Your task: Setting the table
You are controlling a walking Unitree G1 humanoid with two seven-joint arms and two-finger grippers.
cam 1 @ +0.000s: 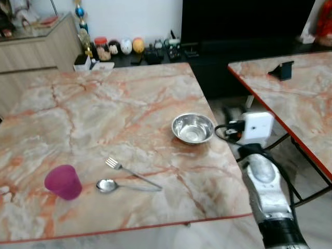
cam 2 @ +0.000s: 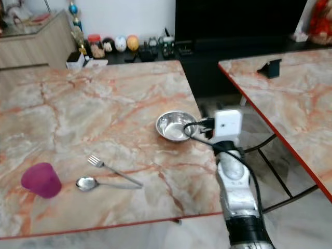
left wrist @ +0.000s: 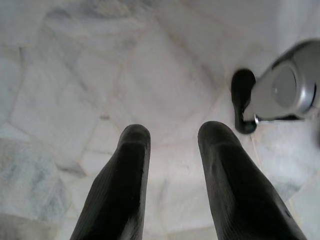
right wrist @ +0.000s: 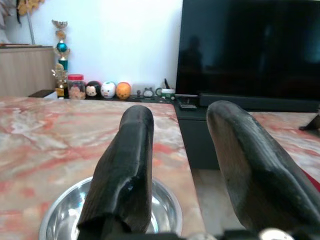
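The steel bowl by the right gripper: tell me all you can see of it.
The bowl is small, round and shiny, steel by its look, and empty. It stands upright on the marble-look table near the table's right edge, apart from the fork and spoon. The right gripper hovers well above its rim with open jaws, one finger over the bowl; they do not touch.

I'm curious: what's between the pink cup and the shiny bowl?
In the left eye view, a spoon and a fork lie between the pink cup and bowl.
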